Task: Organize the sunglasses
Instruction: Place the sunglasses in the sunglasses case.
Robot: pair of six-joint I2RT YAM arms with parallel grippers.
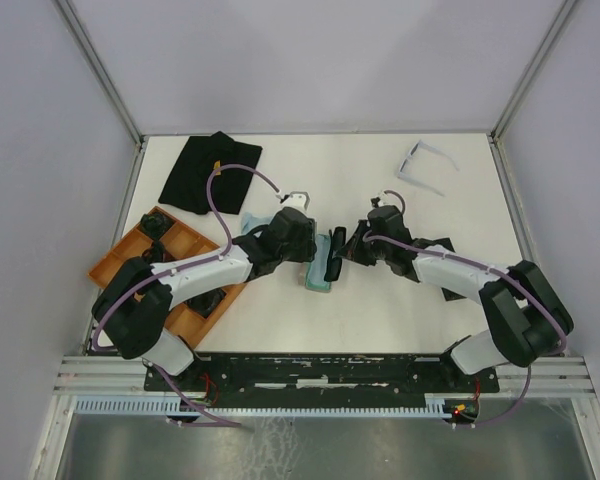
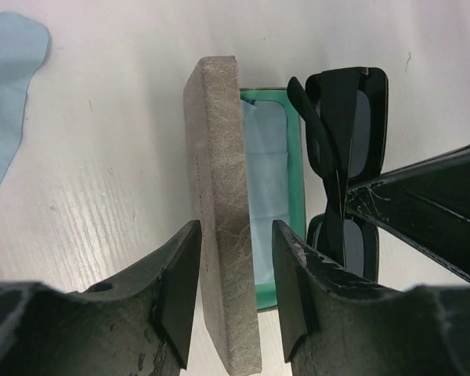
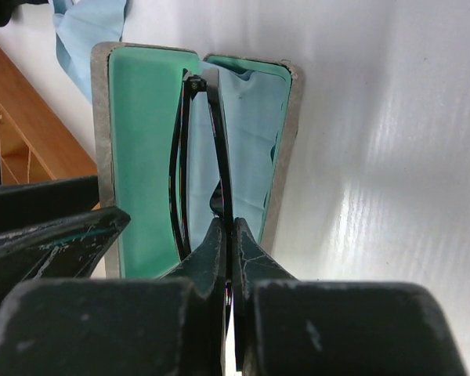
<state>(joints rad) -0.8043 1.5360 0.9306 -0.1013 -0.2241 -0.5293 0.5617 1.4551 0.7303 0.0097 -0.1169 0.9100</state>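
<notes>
**Inspector:** Position of the 2 pairs?

**Assistant:** The black pair [image 2: 341, 117] is folded and held on edge over the open case [image 3: 102, 157] at the middle of the worktop [image 1: 380, 320]. I cannot tell whether it touches the lining. The pale pair [image 1: 420, 165] lies unfolded near the far right corner, well apart from both arms.

**Inspector:** Right gripper [image 3: 227, 235]?

**Assistant:** Clenched on the black pair. The fingers are pinched together on its frame, with the lenses pointing away from the wrist.

**Inspector:** Left gripper [image 2: 235, 235]?

**Assistant:** Released. Its fingers [image 2: 180, 290] stand apart, 1 on each side of the grey lid [image 2: 219, 196], which is raised on edge. A slit shows between the lid and the finger on the case side.

**Inspector:** Case contents?

**Assistant:** Teal lining, with a blue cloth [image 2: 266, 172] lying in the half beside the lid.

**Inspector:** Other items?

**Assistant:** A 2nd blue cloth [image 2: 8, 94] lies on the worktop just beyond the case, on the left arm's side. An orange tray [image 1: 120, 262] sits at the left edge, partly under the left arm. A black cloth [image 1: 205, 170] lies near the far left corner.
</notes>
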